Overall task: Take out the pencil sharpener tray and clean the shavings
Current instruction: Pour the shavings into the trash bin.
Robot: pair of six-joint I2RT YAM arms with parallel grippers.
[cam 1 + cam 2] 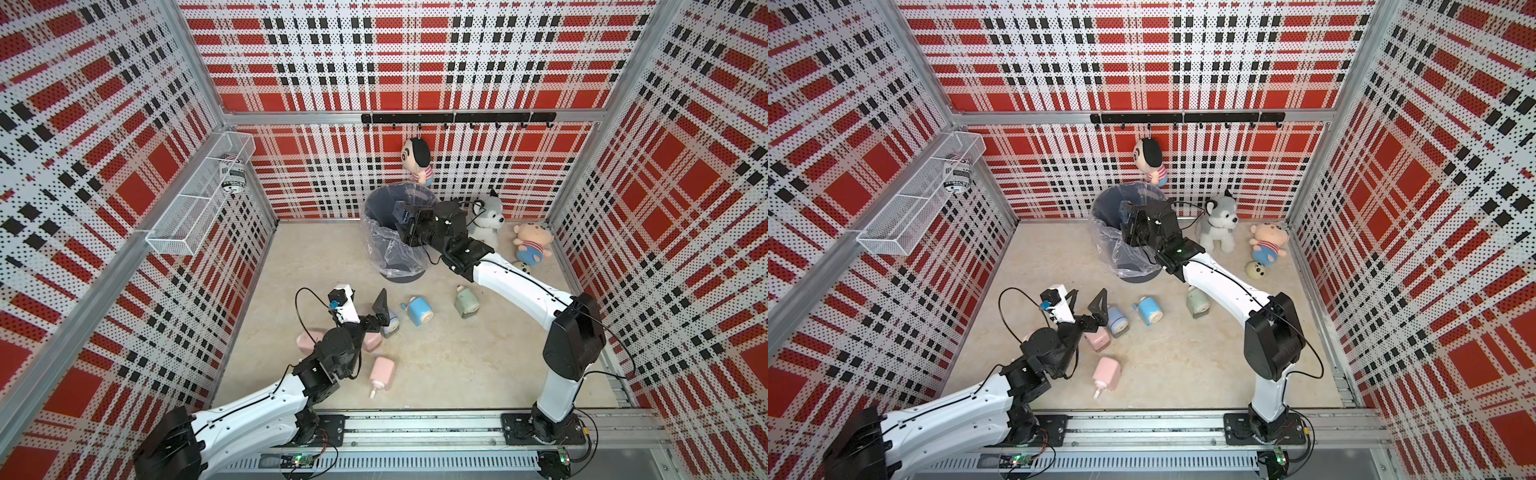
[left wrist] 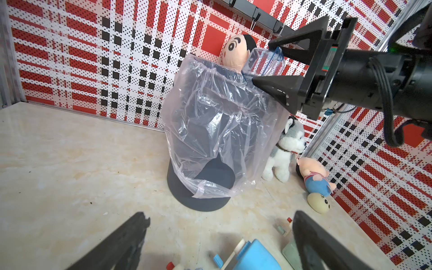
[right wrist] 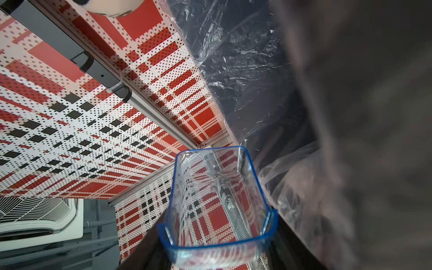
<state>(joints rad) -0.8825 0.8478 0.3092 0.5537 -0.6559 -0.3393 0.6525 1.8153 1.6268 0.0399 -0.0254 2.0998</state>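
Over the bin (image 2: 198, 198) — left wrist view shows right gripper (image 2: 261, 62) clamping tray (image 2: 257, 66).

Clear blue-rimmed tray (image 3: 217, 205) tilted above plastic-lined dark bin (image 2: 210, 131).

I can read only one piece of lettering. It is on the black-and-white striped cylindrical can (image 1: 232, 174) lying at the far end of the white wire-mesh basket (image 1: 187, 224). White capitals on a dark band spell "SUBSCRI", and the rest curves out of my sight. Both top views show it (image 1: 957, 176). A smaller line printed under that word is too small for me to read.
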